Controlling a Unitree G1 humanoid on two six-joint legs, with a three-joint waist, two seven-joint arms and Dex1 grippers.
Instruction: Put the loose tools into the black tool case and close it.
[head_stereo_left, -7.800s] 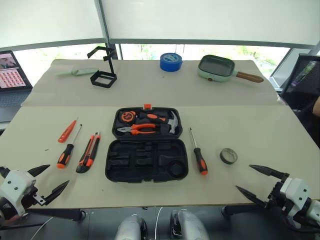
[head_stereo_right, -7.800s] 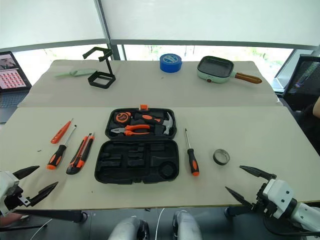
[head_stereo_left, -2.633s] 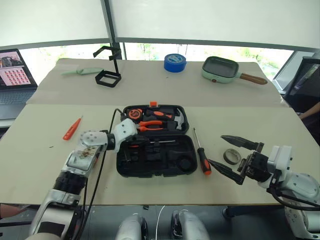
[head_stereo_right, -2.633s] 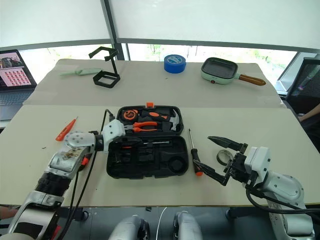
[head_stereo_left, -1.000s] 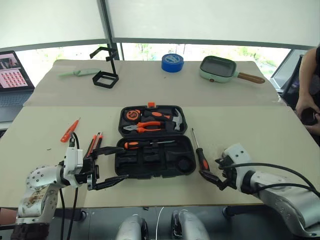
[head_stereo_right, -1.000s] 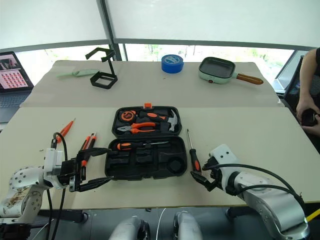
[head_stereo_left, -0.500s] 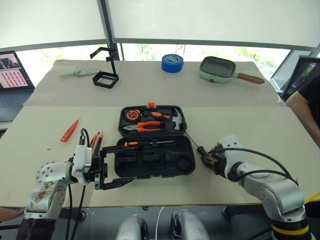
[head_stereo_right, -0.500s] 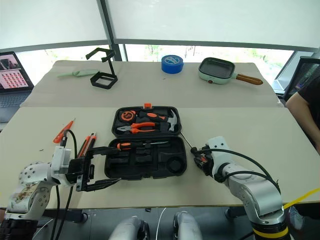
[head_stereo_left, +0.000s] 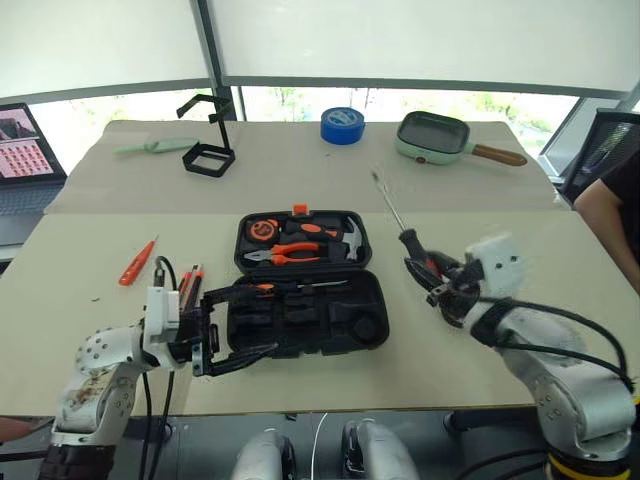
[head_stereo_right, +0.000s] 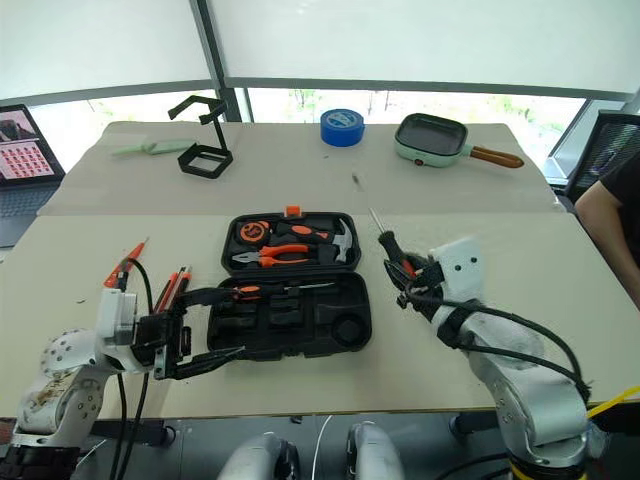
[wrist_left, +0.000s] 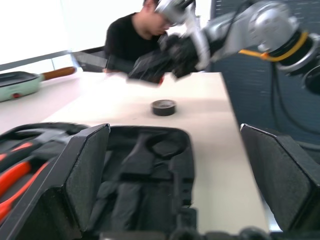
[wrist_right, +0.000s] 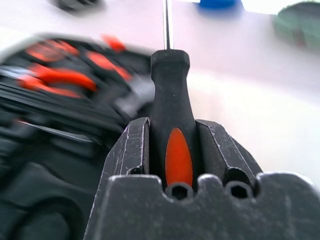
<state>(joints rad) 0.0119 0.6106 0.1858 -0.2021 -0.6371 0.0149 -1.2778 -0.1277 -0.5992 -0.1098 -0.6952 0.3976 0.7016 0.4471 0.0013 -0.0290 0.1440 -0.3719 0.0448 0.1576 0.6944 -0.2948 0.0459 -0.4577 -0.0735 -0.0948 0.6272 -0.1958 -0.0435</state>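
Left tool (head_stereo_left: 232, 325) released, fingers spread wide, hovering level at the near-left corner of the black tool case (head_stereo_left: 305, 318), one finger over the case's tray, the other just off its near edge. Right tool (wrist_right: 171, 150) clenched on the black-and-orange handle of a screwdriver (head_stereo_left: 412, 245), held in the air right of the case, shaft slanting up toward the far edge. Case lies open near the middle of the near half of the surface (head_stereo_left: 90, 320); near tray has one black-and-orange screwdriver (head_stereo_left: 290, 287) lying along its far side, other recesses bare. Lid half behind it holds pliers (head_stereo_left: 285, 253), hammer (head_stereo_left: 348, 240) and tape measure (head_stereo_left: 263, 229), orange latch at its far rim. Utility knife (head_stereo_left: 189, 281) lies left of the case, partly behind the left arm. Slim orange screwdriver (head_stereo_left: 138, 262) further left, toward the left edge. Small dark tape roll (wrist_left: 164, 106) sits on the surface right of the case, seen from the left wrist. Far half: black wire stand (head_stereo_left: 211, 135) at far left, blue tape roll (head_stereo_left: 342, 124) at far centre, green pan (head_stereo_left: 433, 136) at far right. Laptop (head_stereo_left: 22, 145) off the left edge. Person's arm (head_stereo_left: 607, 215) at the right edge.
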